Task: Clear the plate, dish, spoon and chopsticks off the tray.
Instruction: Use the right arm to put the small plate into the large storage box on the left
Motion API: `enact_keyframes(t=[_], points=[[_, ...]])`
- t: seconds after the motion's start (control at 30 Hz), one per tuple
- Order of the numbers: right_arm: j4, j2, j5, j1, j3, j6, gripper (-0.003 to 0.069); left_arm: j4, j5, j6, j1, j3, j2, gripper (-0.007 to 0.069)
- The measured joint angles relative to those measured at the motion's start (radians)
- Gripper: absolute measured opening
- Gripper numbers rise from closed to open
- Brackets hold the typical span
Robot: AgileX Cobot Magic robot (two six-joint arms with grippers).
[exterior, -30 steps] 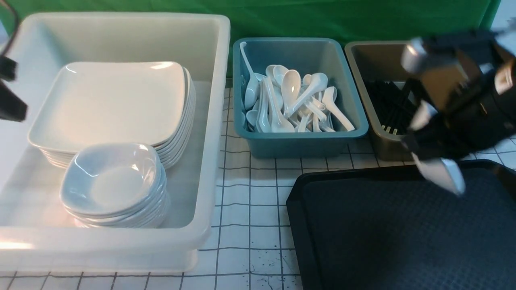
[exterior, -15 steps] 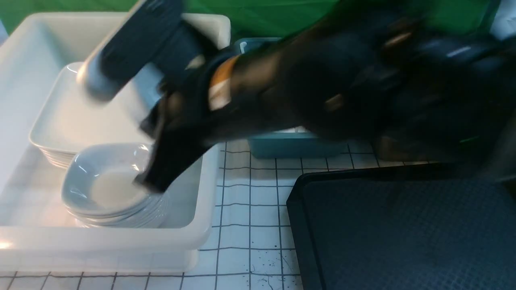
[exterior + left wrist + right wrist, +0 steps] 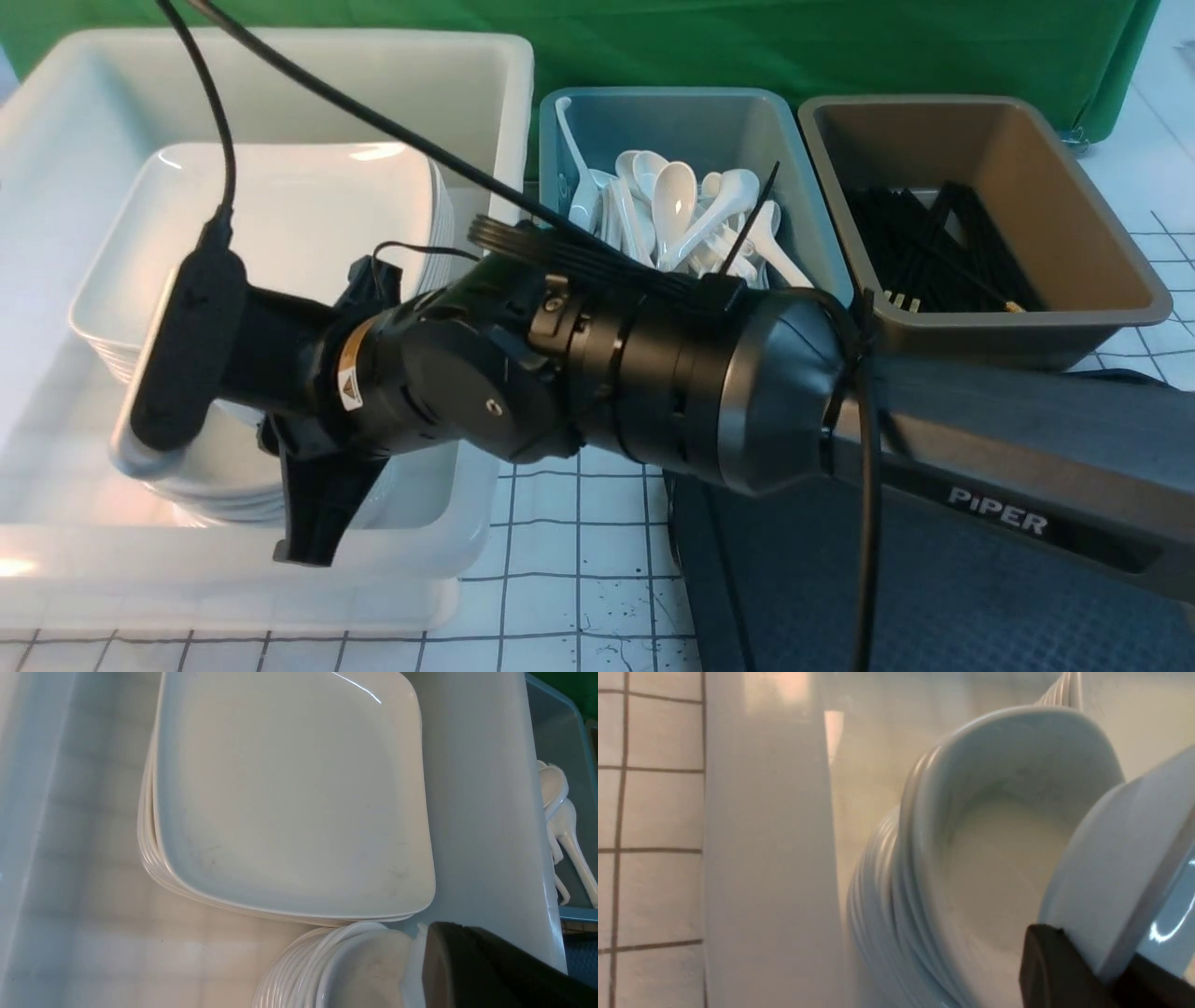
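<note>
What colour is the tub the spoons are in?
The tub is teal, seen best in the front view.

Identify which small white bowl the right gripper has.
The glossy white rounded-square bowl pinched at its rim by the black right gripper, tilted above the stacked bowls; the others sit nested in the stack.

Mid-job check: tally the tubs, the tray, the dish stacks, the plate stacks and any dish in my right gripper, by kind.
Tubs: 3 (white, teal, brown)
Black tray: 1
Dish stack: 1
Plate stack: 1
Dish in right gripper: 1
Total: 7
</note>
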Motion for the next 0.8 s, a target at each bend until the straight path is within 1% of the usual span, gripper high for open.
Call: enact_keyframes(t=[0.17,0.23,0.27,0.3,0.4,0.47,0.53,0.57,0.67,0.73,0.8], points=[[0.001,0.001,-0.008,0.0,0.0,0.0,0.0101,0.0,0.0,0.009,0.0,0.0,0.0,-0.0001],[0.003,0.001,-0.008,0.0,0.0,0.025,0.0178,0.0,0.0,0.015,0.0,0.0,0.0,-0.0001],[0.004,0.001,-0.008,0.0,0.0,0.03,0.0178,0.0,0.0,0.015,0.0,0.0,0.0,-0.0001],[0.005,0.001,-0.006,0.0,0.0,0.068,0.023,0.0,0.0,0.015,0.0,0.0,0.0,-0.0001],[0.007,-0.008,0.024,0.0,0.0,0.151,0.0337,0.0,0.0,0.018,0.0,0.0,0.0,-0.0001],[0.008,-0.022,0.057,0.0,0.0,0.182,0.0368,0.0,0.0,0.018,0.0,0.0,0.0,-0.0001],[0.007,-0.056,0.106,0.0,0.0,0.22,0.0384,0.0,0.0,0.018,0.0,0.0,0.0,-0.0001],[0.008,-0.06,0.111,0.0,0.0,0.22,0.0385,0.0,0.0,0.018,0.0,0.0,0.0,-0.0001],[0.008,-0.159,0.224,0.0,0.0,0.259,0.039,0.0,0.0,0.018,0.0,0.0,0.0,-0.0001],[0.008,-0.194,0.257,0.0,0.0,0.262,0.0383,0.0,0.0,0.018,0.0,0.0,0.0,-0.0001],[0.007,-0.265,0.353,0.0,0.0,0.263,0.034,0.0,0.0,0.018,0.0,0.0,0.0,-0.0001]])
